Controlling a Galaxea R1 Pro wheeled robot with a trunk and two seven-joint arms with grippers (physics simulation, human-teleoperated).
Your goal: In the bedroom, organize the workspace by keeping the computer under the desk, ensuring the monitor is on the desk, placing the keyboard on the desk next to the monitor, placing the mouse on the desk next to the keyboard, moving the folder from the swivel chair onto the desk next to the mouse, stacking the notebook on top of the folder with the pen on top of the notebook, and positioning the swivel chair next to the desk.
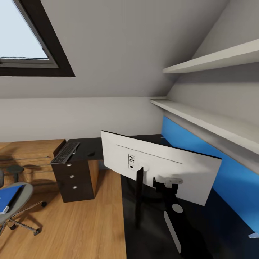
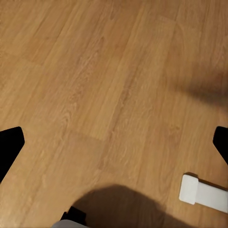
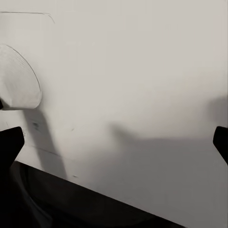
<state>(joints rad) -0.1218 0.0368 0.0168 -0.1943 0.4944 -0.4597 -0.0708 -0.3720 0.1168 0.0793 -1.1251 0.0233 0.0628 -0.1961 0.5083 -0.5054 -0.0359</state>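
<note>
The monitor [image 1: 162, 169] stands on the black desk [image 1: 151, 230] with its white back toward me. My right arm [image 1: 176, 219] reaches up to that back. In the right wrist view the right gripper [image 3: 114, 142] is open, with the monitor's white back [image 3: 142, 85] close in front of it. The left gripper [image 2: 114, 147] is open over bare wood floor [image 2: 95, 71]. The keyboard [image 1: 65, 152] and the mouse [image 1: 91, 154] lie on the desk's far section. The blue folder [image 1: 8, 198] lies on the swivel chair [image 1: 19, 210] at lower left. The computer, notebook and pen are hidden or too small to tell.
Dark drawers [image 1: 73, 181] with silver knobs stand under the keyboard. A blue panel [image 1: 201, 154] backs the desk, with two white shelves [image 1: 208, 124] above it. A skylight [image 1: 25, 39] is at upper left. A white flat piece [image 2: 204, 192] lies on the floor.
</note>
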